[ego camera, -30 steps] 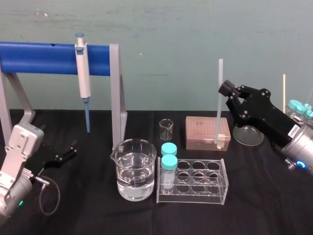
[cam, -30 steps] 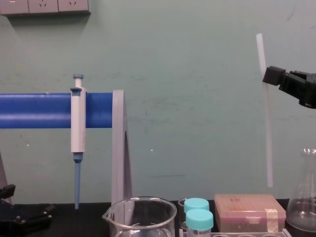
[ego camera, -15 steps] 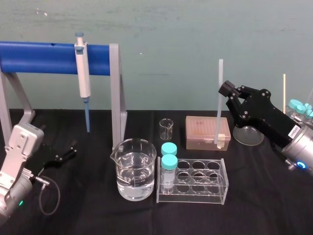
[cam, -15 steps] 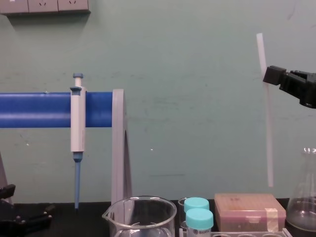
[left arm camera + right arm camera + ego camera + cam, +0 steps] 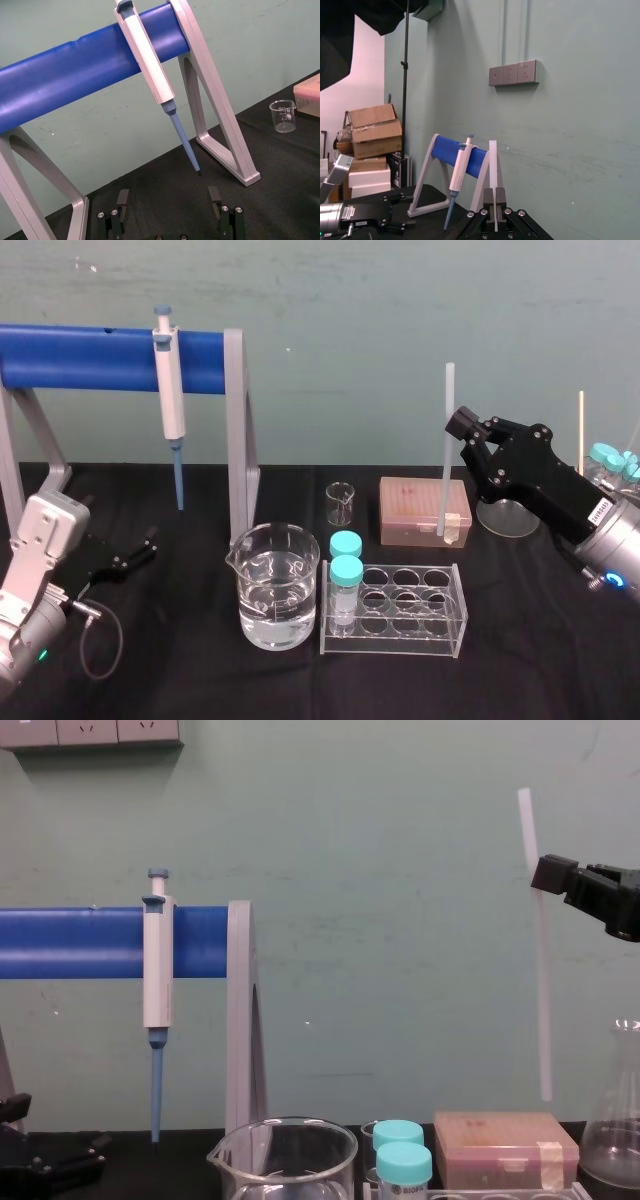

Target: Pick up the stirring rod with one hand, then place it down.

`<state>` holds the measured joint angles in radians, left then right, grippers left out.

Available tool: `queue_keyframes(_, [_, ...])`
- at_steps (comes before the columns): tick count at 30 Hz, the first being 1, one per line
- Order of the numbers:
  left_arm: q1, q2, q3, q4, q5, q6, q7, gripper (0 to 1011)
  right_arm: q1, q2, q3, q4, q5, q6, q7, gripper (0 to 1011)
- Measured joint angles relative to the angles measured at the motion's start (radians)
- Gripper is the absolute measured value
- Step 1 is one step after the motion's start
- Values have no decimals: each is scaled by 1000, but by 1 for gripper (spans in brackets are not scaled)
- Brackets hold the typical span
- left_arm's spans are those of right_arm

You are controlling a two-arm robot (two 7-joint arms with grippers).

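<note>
The stirring rod (image 5: 446, 440) is a thin translucent-white stick held upright in the air, above the tan box. My right gripper (image 5: 458, 424) is shut on it about a third of the way down from its top. From the chest, the stirring rod (image 5: 540, 970) hangs well clear of the table, pinched by the right gripper (image 5: 548, 875). Seen from the right wrist, the stirring rod (image 5: 493, 165) rises from between the closed fingers (image 5: 501, 197). My left gripper (image 5: 168, 202) rests open on the table at the far left (image 5: 138, 552), holding nothing.
A beaker of water (image 5: 277, 585), a clear tube rack (image 5: 400, 612) with two teal-capped tubes, a small beaker (image 5: 340, 503), a tan box (image 5: 410, 510) and a flask (image 5: 508, 516) stand on the black table. A grey-and-blue pipette (image 5: 171, 400) hangs on the blue stand (image 5: 90, 358).
</note>
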<state>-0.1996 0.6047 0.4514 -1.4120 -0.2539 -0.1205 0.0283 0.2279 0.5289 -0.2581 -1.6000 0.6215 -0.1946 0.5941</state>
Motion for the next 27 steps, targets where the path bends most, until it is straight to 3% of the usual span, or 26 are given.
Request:
queue_keyframes(21, [0,0,0,0,0,0,0,1000,-6,5,-3,-3,0,4,2,29])
queue_keyframes(27, [0,0,0,0,0,0,0,1000,-29,22,-9,9,33,17,41,28])
